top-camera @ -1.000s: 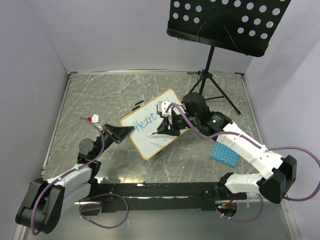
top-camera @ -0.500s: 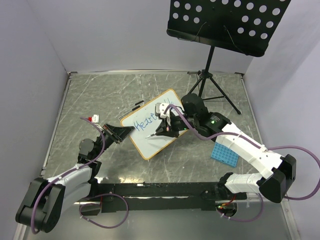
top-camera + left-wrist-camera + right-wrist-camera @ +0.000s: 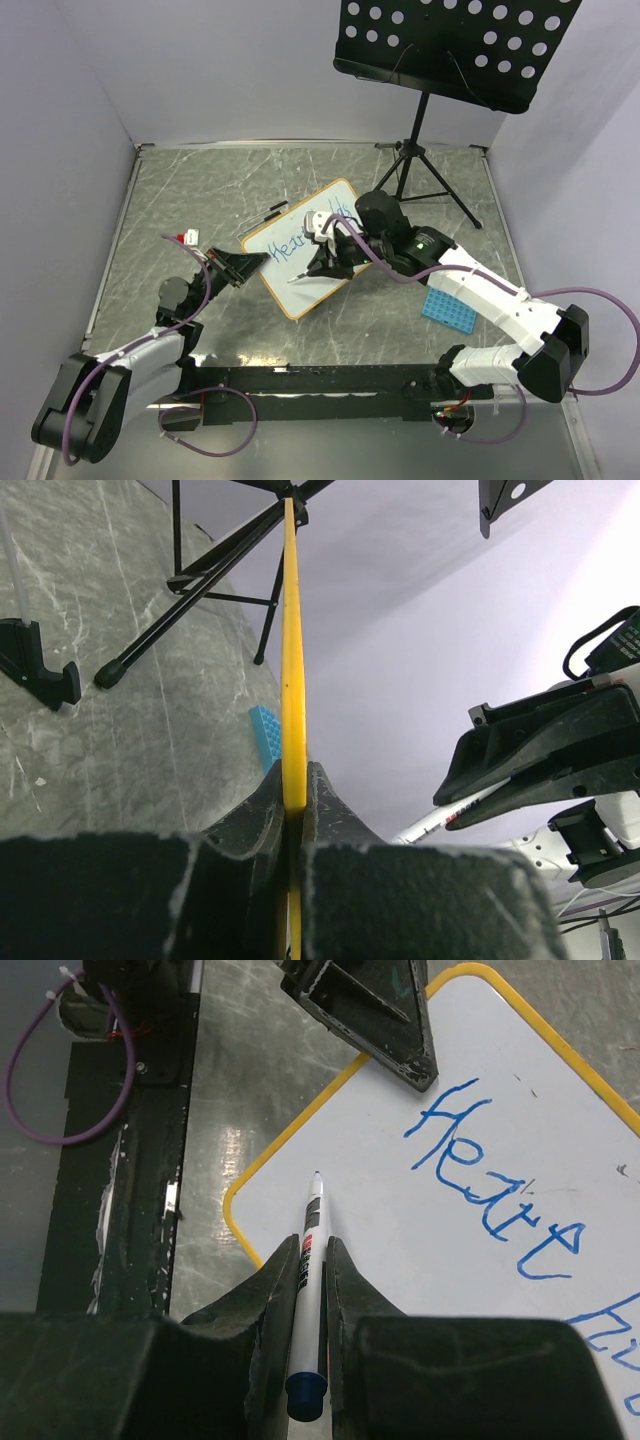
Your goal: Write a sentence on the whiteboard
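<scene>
The whiteboard (image 3: 296, 288) stands tilted on the table, white with a yellow-orange frame. My left gripper (image 3: 249, 262) is shut on its left frame edge (image 3: 291, 630), seen edge-on in the left wrist view, with the gripper (image 3: 294, 792) clamped on it. My right gripper (image 3: 323, 264) is shut on a white marker (image 3: 312, 1228) with a blue end, over the board (image 3: 420, 1260). The marker tip points at blank board below the lettering; I cannot tell whether it touches. The sentence (image 3: 495, 1180) is blue writing, "Heart" and part of a second word at the right edge.
A black perforated music-stand panel (image 3: 450, 45) on a tripod (image 3: 420, 170) stands behind the board. A blue grid tray (image 3: 448, 303) lies to the right. Thin black-tipped metal rods lie at the left, and a small red-and-white item (image 3: 185, 237) is on my left wrist. A black rail (image 3: 320, 380) runs along the near edge.
My right gripper has moved left and nearer with the marker, a little way over the board's blank lower part. The left gripper and the board have not moved.
</scene>
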Robot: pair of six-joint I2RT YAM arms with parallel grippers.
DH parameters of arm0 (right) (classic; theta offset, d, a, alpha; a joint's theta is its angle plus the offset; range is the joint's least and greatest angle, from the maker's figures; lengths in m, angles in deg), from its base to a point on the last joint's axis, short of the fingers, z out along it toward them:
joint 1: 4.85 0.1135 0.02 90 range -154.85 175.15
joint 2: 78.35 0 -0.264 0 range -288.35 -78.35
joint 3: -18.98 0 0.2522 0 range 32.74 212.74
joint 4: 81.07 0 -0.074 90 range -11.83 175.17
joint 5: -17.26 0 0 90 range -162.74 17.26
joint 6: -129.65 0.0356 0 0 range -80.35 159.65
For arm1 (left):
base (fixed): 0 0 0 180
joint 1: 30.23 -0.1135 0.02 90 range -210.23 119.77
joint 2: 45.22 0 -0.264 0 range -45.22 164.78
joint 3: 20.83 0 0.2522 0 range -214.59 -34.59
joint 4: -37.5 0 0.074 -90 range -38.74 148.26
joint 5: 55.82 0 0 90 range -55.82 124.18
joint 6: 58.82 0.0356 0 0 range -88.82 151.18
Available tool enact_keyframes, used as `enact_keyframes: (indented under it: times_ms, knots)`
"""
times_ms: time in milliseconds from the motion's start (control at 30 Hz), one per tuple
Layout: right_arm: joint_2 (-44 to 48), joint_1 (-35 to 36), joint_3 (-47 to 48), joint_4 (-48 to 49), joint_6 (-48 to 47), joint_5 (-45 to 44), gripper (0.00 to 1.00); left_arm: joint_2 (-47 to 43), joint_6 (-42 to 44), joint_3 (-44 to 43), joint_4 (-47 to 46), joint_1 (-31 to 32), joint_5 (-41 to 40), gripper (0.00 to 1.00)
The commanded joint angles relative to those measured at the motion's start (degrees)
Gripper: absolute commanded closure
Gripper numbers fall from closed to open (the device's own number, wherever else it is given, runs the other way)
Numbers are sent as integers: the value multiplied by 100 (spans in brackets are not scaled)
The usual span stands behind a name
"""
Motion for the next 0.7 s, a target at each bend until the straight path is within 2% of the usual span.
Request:
enact_keyframes:
  times_ms: [0, 667]
  knots:
    - [-81, 124, 102, 242, 66, -15, 100, 22, -268, -144, -992, 26, -152, 99]
    - [-213, 194, -12, 664, 355, -718, 100, -48, -330, -188, -1009, 43, -152, 99]
